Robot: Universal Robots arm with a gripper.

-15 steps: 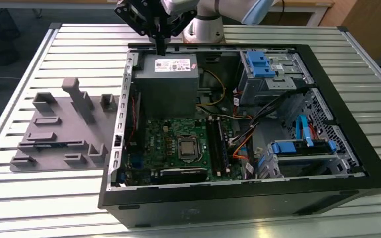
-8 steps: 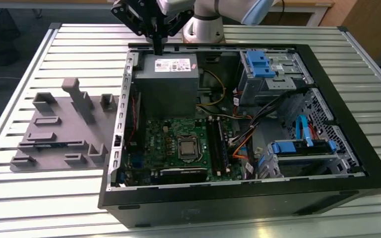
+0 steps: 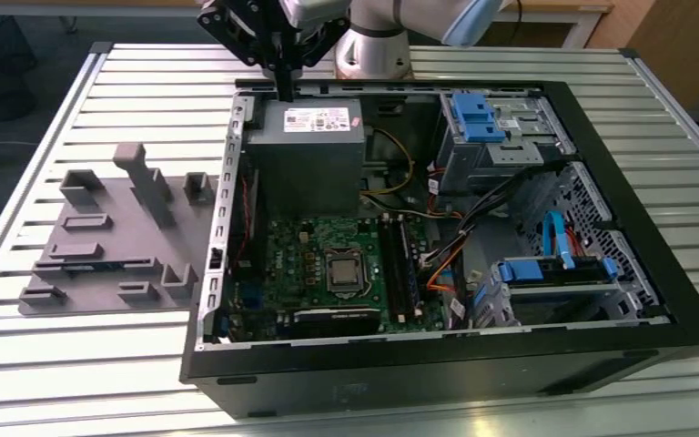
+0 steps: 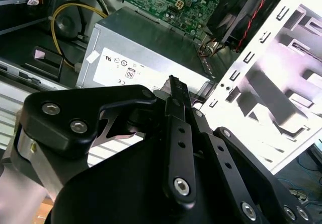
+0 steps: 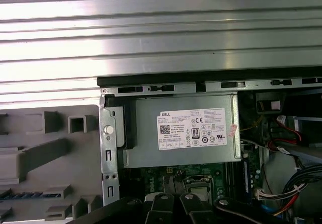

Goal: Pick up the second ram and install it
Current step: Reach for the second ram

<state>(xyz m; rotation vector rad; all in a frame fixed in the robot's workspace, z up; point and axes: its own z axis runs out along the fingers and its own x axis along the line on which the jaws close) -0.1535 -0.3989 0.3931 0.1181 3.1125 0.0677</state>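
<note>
A slatted metal tabletop [image 3: 143,91] carries an open computer case [image 3: 447,369]; the power supply [image 5: 151,156] bears a white printed label [image 5: 191,128]. The fingers [image 3: 284,80] are pressed together and empty.

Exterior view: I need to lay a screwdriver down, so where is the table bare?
The table is bare between the grey fixture and the edge nearest the camera, and again beyond the fixture. Inside the computer case it is crowded: cables cross it, and the gripper hangs over the power supply.
</note>
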